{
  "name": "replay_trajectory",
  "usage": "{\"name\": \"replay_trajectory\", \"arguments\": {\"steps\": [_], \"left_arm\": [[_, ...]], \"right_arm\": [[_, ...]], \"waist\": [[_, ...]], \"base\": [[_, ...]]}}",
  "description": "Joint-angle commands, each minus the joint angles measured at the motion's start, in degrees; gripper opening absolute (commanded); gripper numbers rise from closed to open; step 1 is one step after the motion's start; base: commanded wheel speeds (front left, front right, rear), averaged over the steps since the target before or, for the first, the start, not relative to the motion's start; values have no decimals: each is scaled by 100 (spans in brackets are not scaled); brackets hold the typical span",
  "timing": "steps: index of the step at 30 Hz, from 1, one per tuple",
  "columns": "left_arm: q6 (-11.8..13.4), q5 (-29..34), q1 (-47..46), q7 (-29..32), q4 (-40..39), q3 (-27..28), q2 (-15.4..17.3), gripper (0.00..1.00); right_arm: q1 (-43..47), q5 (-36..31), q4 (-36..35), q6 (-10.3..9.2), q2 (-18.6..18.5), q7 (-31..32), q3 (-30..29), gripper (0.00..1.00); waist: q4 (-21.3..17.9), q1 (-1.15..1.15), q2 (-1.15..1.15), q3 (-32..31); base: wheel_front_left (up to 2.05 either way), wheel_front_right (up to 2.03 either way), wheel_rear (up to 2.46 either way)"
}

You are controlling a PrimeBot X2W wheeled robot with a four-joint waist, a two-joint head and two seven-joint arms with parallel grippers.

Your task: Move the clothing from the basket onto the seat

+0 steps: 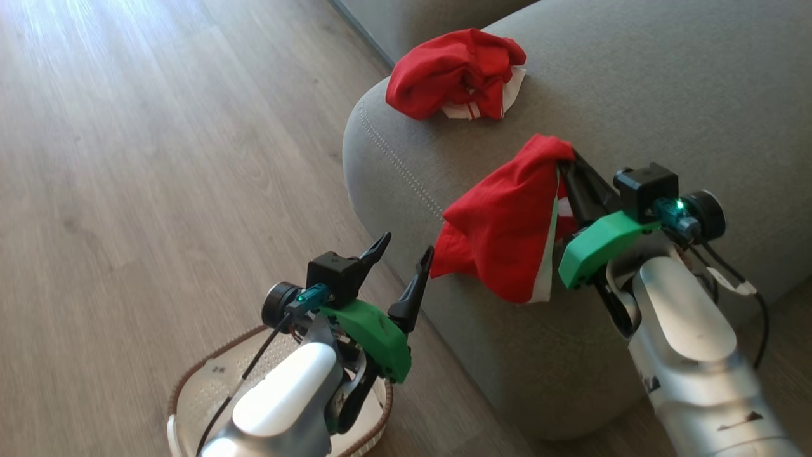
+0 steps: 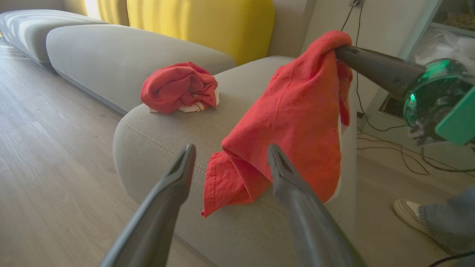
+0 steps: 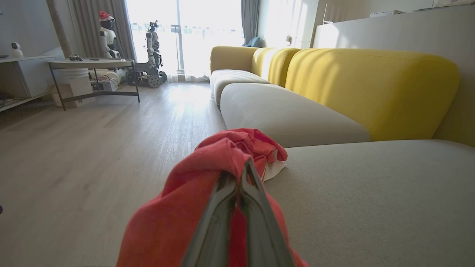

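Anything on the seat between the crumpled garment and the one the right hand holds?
Nothing: in the head and left wrist views, bare grey seat lies between the crumpled garment and the held garment, pinched by the right hand.

Red on grey, as I see it
The hanging garment [image 1: 501, 222] is bright red with a white edge; the crumpled garment [image 1: 453, 70] adds red-striped white trim. The seat [image 1: 634, 95] is plain grey, pale-stitched; the basket [image 1: 184, 379] cream, perforated, brown-rimmed. My left gripper [image 2: 232, 148] has dark grey fingers.
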Motion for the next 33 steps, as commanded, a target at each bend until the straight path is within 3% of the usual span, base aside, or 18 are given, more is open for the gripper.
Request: {"name": "replay_trajectory", "arguments": {"steps": [1,13,21,28,33], "left_arm": [[-5,-10,-303,-70,-132,143,69,100],[86,46,-476,-174,-268,27,69,100],[163,249,-768,-70,-653,-92,167,100],[254,428,-1012,102,-1129,-187,286,100],[331,518,-1186,184,-1437,-200,359,100]], "right_arm": [[-435,-50,-208,-2,39,-38,111,0],[-1565,-56,109,-2,-434,-37,142,0],[-3172,-265,525,-2,-1222,24,-13,0],[-4246,-674,895,-2,-1818,-12,-1000,0],[-4658,-1386,1109,-2,-2191,-33,-1934,0]], "waist": [[26,0,0,26],[641,0,0,467],[1317,0,0,1182],[1959,0,0,1856],[2383,0,0,2389]], "base": [[0,0,0],[0,0,0],[0,0,0],[0,0,0],[0,0,0]]}}
